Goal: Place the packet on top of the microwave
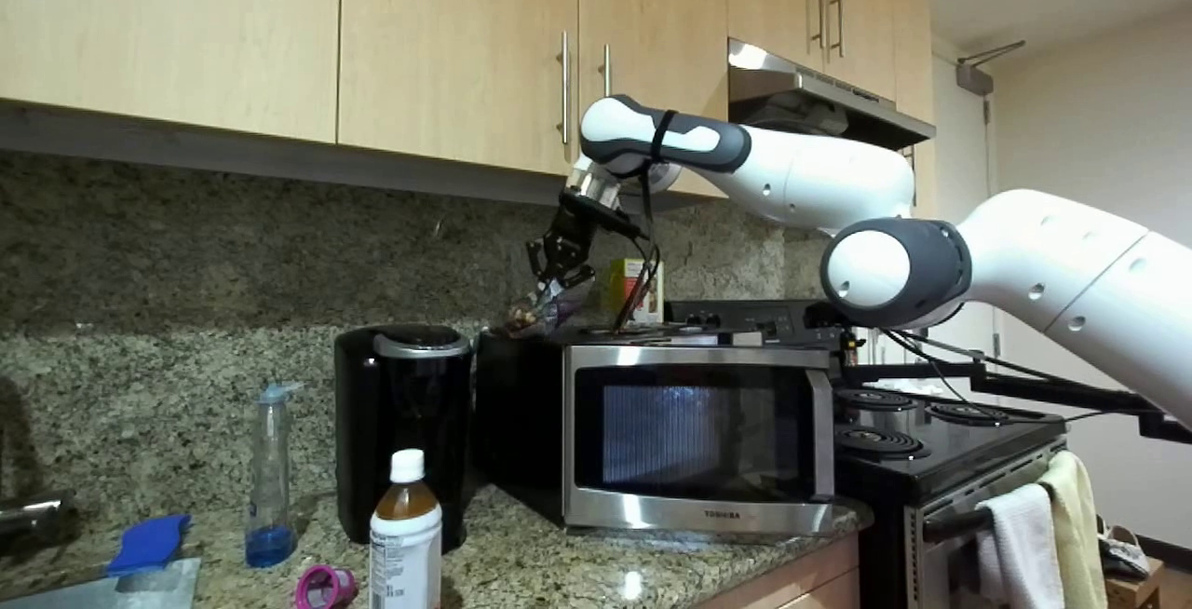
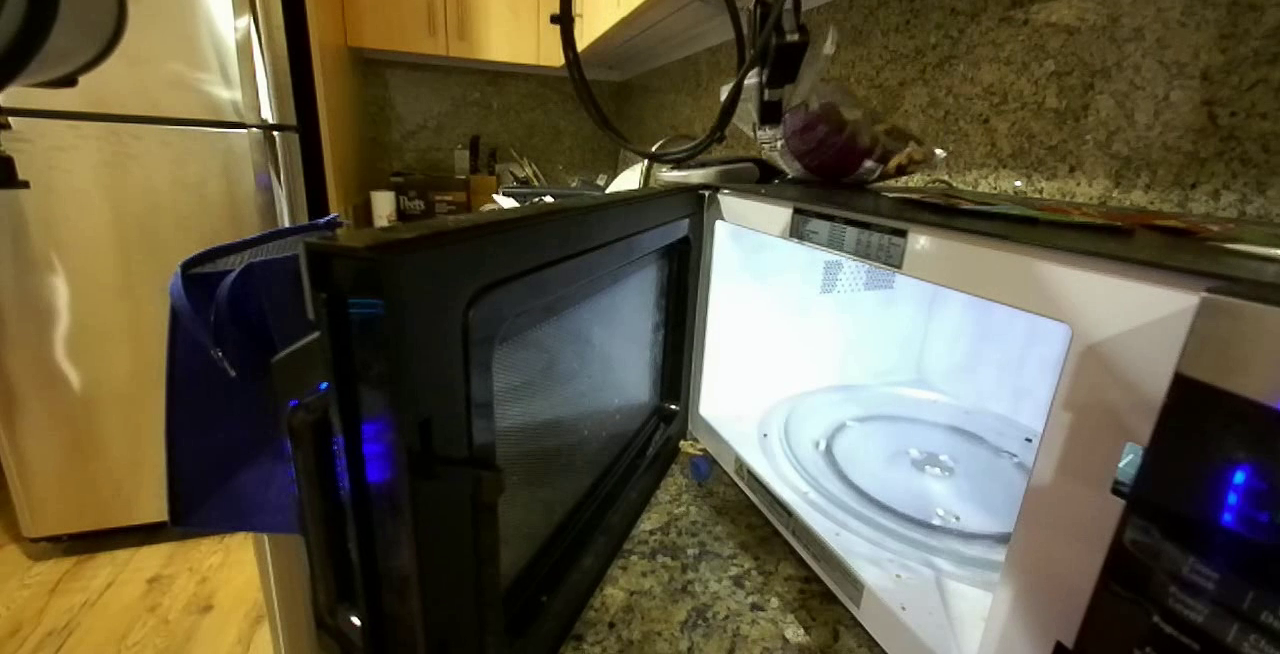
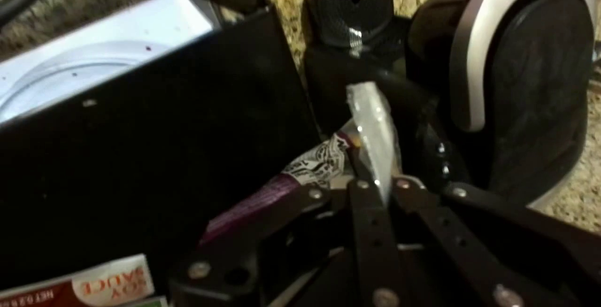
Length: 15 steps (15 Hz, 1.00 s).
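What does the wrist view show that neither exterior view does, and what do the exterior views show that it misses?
Only the wrist view: legible SOY SAUCE print on a sachet and lettering on the coffee maker.
Only the exterior views: the white-capped bottle and the blue bag, each in an exterior view.
Shared by all: the packet, the gripper and the microwave.

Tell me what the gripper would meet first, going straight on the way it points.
Past the packet in its grip, the gripper would probably meet the top of the microwave, near its edge; depth is unclear, so it might just miss.
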### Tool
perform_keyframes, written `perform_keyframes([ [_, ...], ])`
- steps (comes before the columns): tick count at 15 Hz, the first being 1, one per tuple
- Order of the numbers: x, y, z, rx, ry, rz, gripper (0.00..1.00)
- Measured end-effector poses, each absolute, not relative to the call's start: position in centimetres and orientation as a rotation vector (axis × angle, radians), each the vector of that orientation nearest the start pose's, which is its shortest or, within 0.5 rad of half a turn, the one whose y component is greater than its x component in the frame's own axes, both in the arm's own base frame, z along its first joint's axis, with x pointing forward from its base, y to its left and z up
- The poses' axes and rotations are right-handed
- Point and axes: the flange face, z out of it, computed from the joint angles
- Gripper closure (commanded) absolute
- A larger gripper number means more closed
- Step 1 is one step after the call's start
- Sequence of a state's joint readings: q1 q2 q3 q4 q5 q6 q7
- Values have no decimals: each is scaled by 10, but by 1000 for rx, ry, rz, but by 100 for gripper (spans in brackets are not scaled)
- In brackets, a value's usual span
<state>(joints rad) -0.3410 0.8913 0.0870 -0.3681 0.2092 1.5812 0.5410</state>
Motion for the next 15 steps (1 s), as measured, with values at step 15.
perform_keyframes([
  [15,693,-275,605,-2303,1360,-303,100],
])
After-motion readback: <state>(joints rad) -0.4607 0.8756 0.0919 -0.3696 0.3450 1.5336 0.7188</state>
